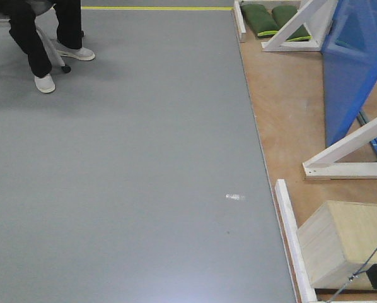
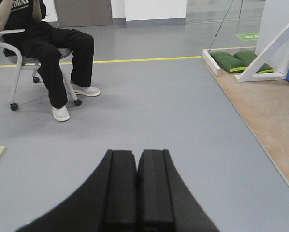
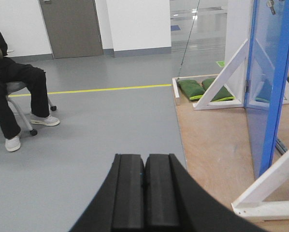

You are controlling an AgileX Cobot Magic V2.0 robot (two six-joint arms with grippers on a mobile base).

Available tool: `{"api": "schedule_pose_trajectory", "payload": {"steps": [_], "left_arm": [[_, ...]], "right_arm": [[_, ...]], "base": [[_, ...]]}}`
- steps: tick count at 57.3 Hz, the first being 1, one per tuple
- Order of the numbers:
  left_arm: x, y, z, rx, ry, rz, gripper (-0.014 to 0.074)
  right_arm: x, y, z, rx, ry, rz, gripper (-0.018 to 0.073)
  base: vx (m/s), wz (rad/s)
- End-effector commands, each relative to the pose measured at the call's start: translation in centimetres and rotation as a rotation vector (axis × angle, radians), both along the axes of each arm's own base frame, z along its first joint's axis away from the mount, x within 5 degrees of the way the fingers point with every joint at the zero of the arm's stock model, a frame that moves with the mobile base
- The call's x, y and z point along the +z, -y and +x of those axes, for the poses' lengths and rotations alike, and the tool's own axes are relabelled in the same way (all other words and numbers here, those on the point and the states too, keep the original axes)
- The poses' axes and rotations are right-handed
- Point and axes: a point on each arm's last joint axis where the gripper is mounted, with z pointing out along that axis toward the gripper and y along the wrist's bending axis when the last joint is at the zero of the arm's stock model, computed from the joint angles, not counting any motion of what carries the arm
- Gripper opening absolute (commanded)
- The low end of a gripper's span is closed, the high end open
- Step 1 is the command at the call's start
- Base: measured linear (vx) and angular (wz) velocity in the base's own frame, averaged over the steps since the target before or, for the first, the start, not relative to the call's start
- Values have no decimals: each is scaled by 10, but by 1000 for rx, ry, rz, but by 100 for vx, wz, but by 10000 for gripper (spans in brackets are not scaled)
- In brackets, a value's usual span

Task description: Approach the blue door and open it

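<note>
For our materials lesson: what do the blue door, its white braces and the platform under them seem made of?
Blue door: glossy, seemingly translucent panel with shapes showing through, likely acrylic or tinted glass. White braces: squared beams, probably painted wood. Platform: matt tan, faint grain, likely plywood.

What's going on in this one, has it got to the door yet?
Not yet. The two-arm mobile robot is out on the grey floor, and nothing is being handled. The blue door stands ahead and to its right on a wooden platform, propped by white braces. The left tool and right tool are both shut and empty, touching nothing. A person sits on a chair off to the left.
</note>
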Motion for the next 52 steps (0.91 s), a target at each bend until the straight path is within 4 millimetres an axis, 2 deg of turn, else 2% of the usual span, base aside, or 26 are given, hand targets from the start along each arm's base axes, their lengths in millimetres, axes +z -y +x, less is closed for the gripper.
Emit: {"api": "schedule_pose_trajectory", "payload": {"steps": [1, 52], "left_arm": [[17, 1, 0, -11, 122, -10, 73], [17, 1, 0, -11, 122, -10, 73]], "right_arm": [[7, 1, 0, -10, 90, -12, 12], [7, 1, 0, -11, 93, -12, 12]], "base": [[37, -2], [43, 2]]}}
